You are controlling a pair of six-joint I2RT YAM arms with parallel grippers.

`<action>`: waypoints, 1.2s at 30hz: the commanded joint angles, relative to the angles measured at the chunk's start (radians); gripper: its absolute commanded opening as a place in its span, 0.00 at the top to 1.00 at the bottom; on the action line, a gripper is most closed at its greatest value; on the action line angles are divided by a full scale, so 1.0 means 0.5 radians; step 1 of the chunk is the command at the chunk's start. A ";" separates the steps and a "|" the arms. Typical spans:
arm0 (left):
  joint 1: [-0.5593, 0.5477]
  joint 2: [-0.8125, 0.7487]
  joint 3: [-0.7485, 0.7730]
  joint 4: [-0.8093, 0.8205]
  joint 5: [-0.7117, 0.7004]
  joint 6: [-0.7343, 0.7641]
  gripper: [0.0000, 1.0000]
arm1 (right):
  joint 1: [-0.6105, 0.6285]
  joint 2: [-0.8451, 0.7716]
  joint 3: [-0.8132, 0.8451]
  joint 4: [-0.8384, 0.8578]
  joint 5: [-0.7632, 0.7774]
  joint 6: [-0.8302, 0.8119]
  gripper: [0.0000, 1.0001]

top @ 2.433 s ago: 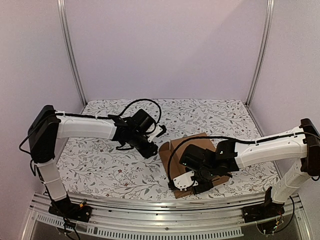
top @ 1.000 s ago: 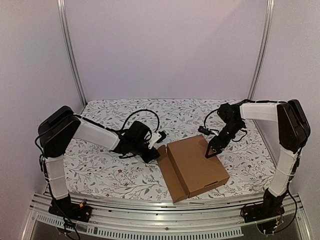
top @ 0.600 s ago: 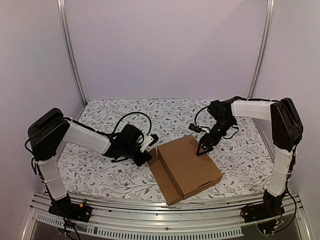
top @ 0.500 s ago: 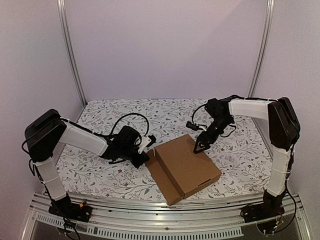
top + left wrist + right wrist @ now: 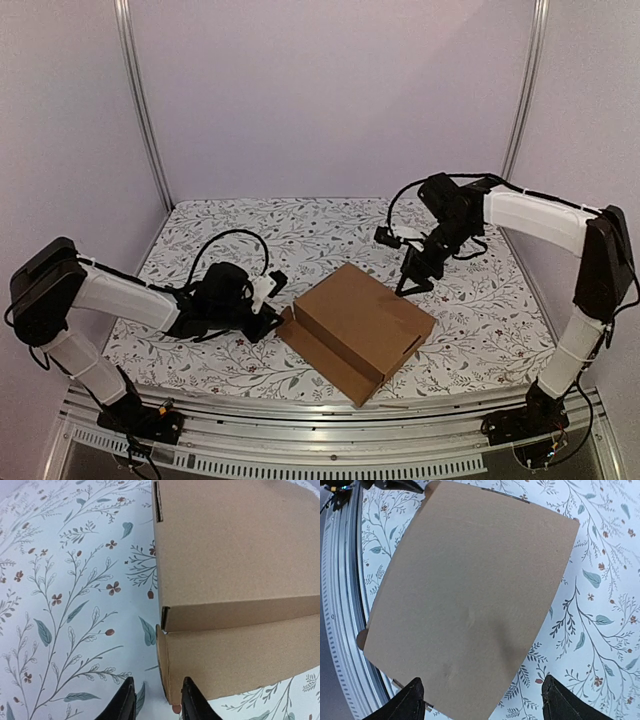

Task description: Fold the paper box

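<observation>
The paper box (image 5: 360, 325) is a brown cardboard mailer with its side flap still open, lying flat mid-table, turned at an angle. My left gripper (image 5: 270, 318) lies low at its left corner. In the left wrist view the box's (image 5: 235, 555) corner edge stands between the fingers of this gripper (image 5: 157, 705); the left finger is clear of the cardboard, so the jaws are open. My right gripper (image 5: 410, 283) hovers off the box's far right edge. Seen from the right wrist, that gripper (image 5: 485, 707) is wide open above the lid (image 5: 470, 595), holding nothing.
A floral cloth (image 5: 300, 230) covers the table. A metal rail (image 5: 330, 425) runs along the near edge, close to the box's front corner, and shows again as the rail (image 5: 340, 605) in the right wrist view. Upright frame posts (image 5: 145, 110) stand at the back corners.
The box has slid and turned toward the left front. My left arm has drawn back leftward with it and its jaws have narrowed. The right gripper has come off the box's far corner.
</observation>
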 commanded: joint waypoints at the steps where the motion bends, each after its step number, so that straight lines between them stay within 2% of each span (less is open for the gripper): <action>1: -0.005 -0.091 -0.147 0.325 0.059 -0.019 0.70 | 0.306 -0.594 -0.444 0.027 0.346 -0.493 0.20; 4: -0.009 -0.050 -0.141 0.341 0.071 -0.036 0.71 | 0.631 -0.795 -0.751 0.141 0.580 -0.675 0.18; 8: -0.037 0.008 -0.119 0.312 0.028 -0.082 0.68 | 0.910 -0.850 -0.948 0.291 0.799 -0.741 0.18; 11: -0.052 0.042 -0.084 0.258 -0.020 -0.107 0.77 | 1.091 -0.857 -1.022 0.434 0.971 -0.731 0.18; 14: -0.058 0.084 -0.048 0.207 -0.050 -0.125 0.80 | 1.200 -0.841 -1.075 0.562 1.064 -0.691 0.19; 22: -0.099 0.174 0.016 0.149 -0.053 -0.104 0.86 | 1.369 -0.772 -1.183 0.760 1.131 -0.564 0.21; 30: -0.111 0.172 -0.002 0.131 -0.127 -0.097 0.91 | 1.393 -0.789 -1.233 0.774 1.096 -0.502 0.21; 36: -0.111 0.206 0.010 0.106 -0.127 -0.100 0.90 | 1.401 -0.771 -1.224 0.776 1.079 -0.488 0.22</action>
